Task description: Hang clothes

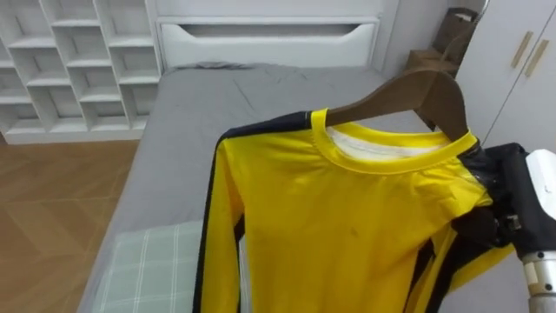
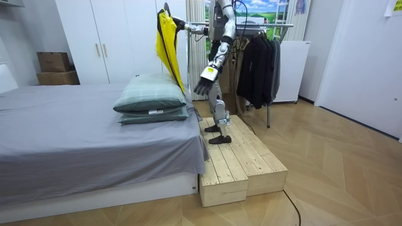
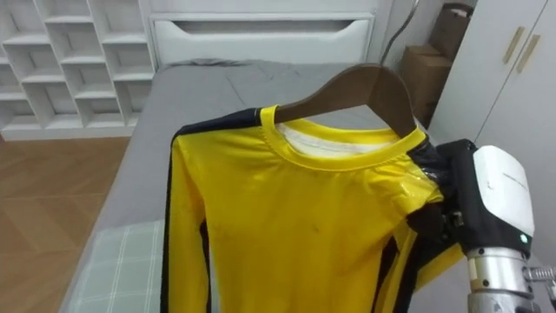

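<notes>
Over the bed (image 1: 174, 130): the right robot hand (image 1: 497, 202) is clamped on the right end of the wooden hanger (image 1: 408, 96), with the yellow shirt (image 1: 339, 226) draped on it and held aloft. Left robot hand (image 2: 204, 86) hangs relaxed, fingers loose. Advice: keep the hanger level and turn to the rack (image 2: 279, 25), away from the bed.

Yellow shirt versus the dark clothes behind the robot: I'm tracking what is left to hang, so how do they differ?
The yellow shirt is bright with dark sleeve stripes; the dark clothes look plain black. The yellow shirt, on a wooden hanger, is held up above the bed by the right hand; the dark clothes are already on the rack. Both hang down freely.
</notes>
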`<state>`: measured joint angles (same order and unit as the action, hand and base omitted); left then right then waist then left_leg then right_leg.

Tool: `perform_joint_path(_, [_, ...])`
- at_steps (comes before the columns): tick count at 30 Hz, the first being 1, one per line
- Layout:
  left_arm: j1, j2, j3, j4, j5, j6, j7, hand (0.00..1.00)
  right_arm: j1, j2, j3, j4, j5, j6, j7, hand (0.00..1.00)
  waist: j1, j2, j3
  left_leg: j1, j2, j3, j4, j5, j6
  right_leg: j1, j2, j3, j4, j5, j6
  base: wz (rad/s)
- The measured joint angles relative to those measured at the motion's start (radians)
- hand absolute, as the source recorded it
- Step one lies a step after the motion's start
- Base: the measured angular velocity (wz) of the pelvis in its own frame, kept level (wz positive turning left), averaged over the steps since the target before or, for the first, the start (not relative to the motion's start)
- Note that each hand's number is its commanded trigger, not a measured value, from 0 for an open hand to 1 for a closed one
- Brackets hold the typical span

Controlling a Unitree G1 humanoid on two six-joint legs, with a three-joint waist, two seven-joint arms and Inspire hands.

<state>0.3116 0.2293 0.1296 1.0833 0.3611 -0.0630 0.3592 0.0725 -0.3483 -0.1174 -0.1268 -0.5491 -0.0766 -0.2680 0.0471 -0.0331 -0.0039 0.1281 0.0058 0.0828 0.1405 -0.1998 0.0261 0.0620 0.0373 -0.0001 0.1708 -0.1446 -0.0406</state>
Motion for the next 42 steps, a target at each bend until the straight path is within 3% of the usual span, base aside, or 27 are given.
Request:
perform_joint_path(6, [-0.007, -0.015, 0.023, 0.066, -0.052, 0.035, -0.113, 0.0, 0.024, 0.0, 0.018, -0.049, -0.002, 0.005, 0.0, 1.0, 0.04, 0.0, -0.0007, 0.0, -0.001, 0.001, -0.006, 0.0, 0.0, -0.004, 0.0, 0.004, 0.0, 0.0, 0.001, -0.01])
perform_joint_path(14, [-0.012, -0.03, 0.009, 0.086, -0.097, 0.08, -0.236, 0.0, 0.025, 0.0, 0.035, -0.058, 0.003, 0.005, 0.001, 1.0, 0.043, -0.006, 0.0041, -0.012, -0.001, -0.003, -0.006, 0.0, 0.0, -0.008, 0.0, -0.002, -0.003, -0.002, 0.002, 0.01])
perform_joint_path(18, [-0.023, -0.041, -0.015, 0.085, -0.097, 0.088, -0.252, 0.0, 0.025, 0.001, 0.063, -0.058, 0.008, 0.005, 0.002, 1.0, 0.041, -0.014, 0.0084, -0.014, -0.002, -0.003, -0.006, 0.0, 0.0, -0.01, -0.001, -0.003, -0.004, -0.004, 0.002, 0.0])
perform_joint_path(25, [-0.083, -0.047, -0.057, 0.084, -0.097, 0.107, -0.282, 0.0, 0.024, 0.008, 0.13, -0.058, 0.011, 0.013, 0.032, 1.0, 0.04, -0.019, 0.0073, -0.016, -0.001, -0.003, -0.006, 0.0, 0.0, -0.011, -0.001, -0.005, -0.004, -0.005, 0.002, 0.0])
perform_joint_path(30, [-0.09, -0.049, -0.061, 0.074, -0.096, 0.109, -0.284, 0.0, 0.024, 0.034, 0.137, -0.058, -0.007, 0.029, 0.051, 1.0, 0.036, -0.027, 0.0025, -0.019, -0.001, -0.006, -0.004, 0.0, 0.0, -0.011, -0.003, -0.015, -0.003, -0.005, 0.002, 0.02])
perform_joint_path(42, [-0.113, -0.05, -0.076, 0.077, -0.094, 0.127, -0.282, 0.0, 0.024, 0.044, 0.138, -0.058, -0.011, 0.04, 0.073, 1.0, 0.04, -0.017, 0.0068, -0.012, 0.001, -0.014, -0.004, 0.0, 0.0, -0.005, -0.004, -0.027, 0.0, -0.004, 0.002, 0.03])
